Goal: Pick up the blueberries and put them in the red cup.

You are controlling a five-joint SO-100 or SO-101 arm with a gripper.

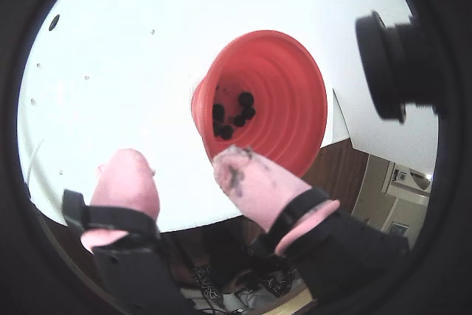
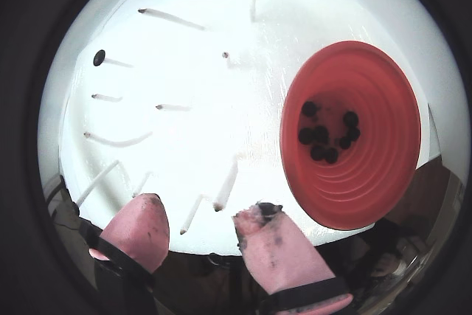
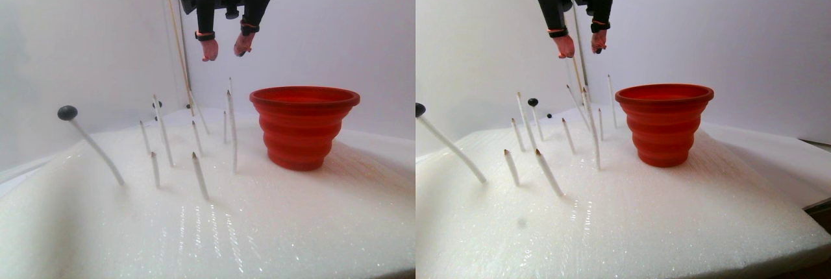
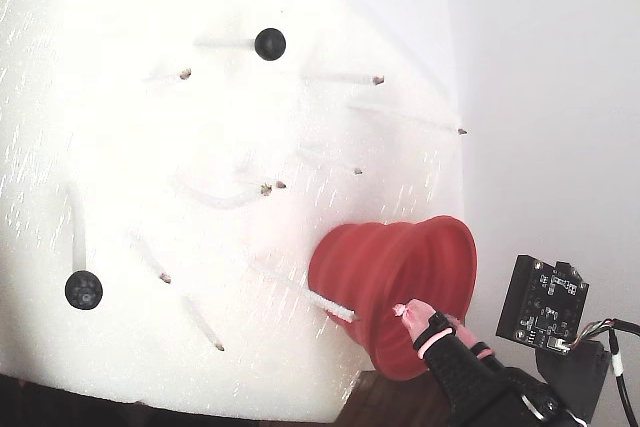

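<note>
The red cup [image 1: 287,71] [image 2: 369,79] [image 3: 305,130] [image 4: 380,267] stands on the white foam pad [image 3: 292,214], and several blueberries [image 1: 245,98] [image 2: 321,134] lie in its bottom. Other blueberries sit on stick tips: one at the far side [image 2: 98,57], one at the near left [image 3: 67,112]. My gripper [image 1: 181,164] [image 2: 200,212] [image 3: 226,50] [image 4: 420,315] hangs high above the foam, just left of the cup in the stereo pair view. It is open, with nothing between its pink fingertips. The right one [image 2: 265,237] is stained dark.
Several thin white sticks [image 3: 198,175] [image 2: 225,186] with brown tips stand tilted in the foam left of the cup. A black camera module [image 1: 391,64] and a circuit board [image 4: 545,312] ride beside the gripper. The foam's edge [image 2: 221,245] lies below the fingers, dark floor beyond.
</note>
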